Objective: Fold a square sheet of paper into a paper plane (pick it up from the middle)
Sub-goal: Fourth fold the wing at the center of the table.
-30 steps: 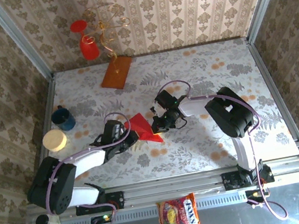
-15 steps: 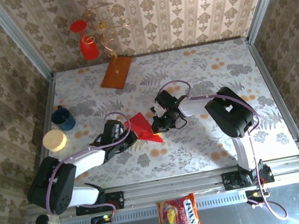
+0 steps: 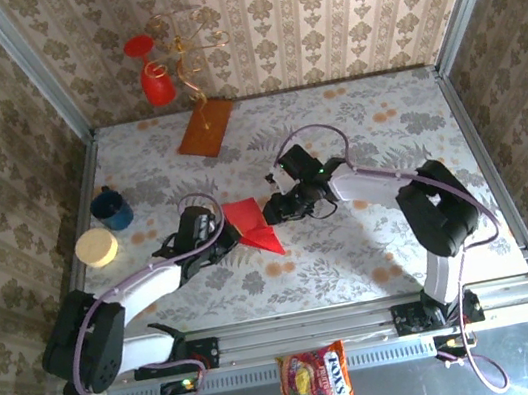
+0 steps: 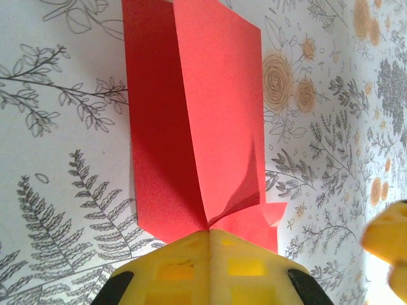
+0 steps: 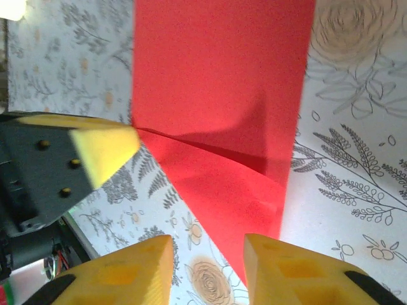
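Note:
The bright red sheet of paper (image 3: 251,225) lies mid-table, folded into a pointed wedge with its tip toward the near right. In the left wrist view the paper (image 4: 191,114) shows a centre crease and a curled flap. My left gripper (image 3: 228,236) is shut on the paper's left edge; its yellow fingers (image 4: 172,267) meet with the paper pinched between them (image 4: 208,234). My right gripper (image 3: 271,211) hovers at the paper's right side, open (image 5: 208,254), with only table and the paper's edge (image 5: 216,95) below the gap. The left fingertip (image 5: 105,149) shows beyond it.
An orange-brown board (image 3: 206,127) lies at the back, beside a gold stand carrying a red goblet (image 3: 157,84). A blue cup (image 3: 112,208) and a pale yellow round object (image 3: 97,248) stand at the left edge. A candy bag (image 3: 317,379) lies in front of the rail.
My right gripper has opened, let go of the paper and moved up. The left gripper has shut on the paper, which now lies flatter.

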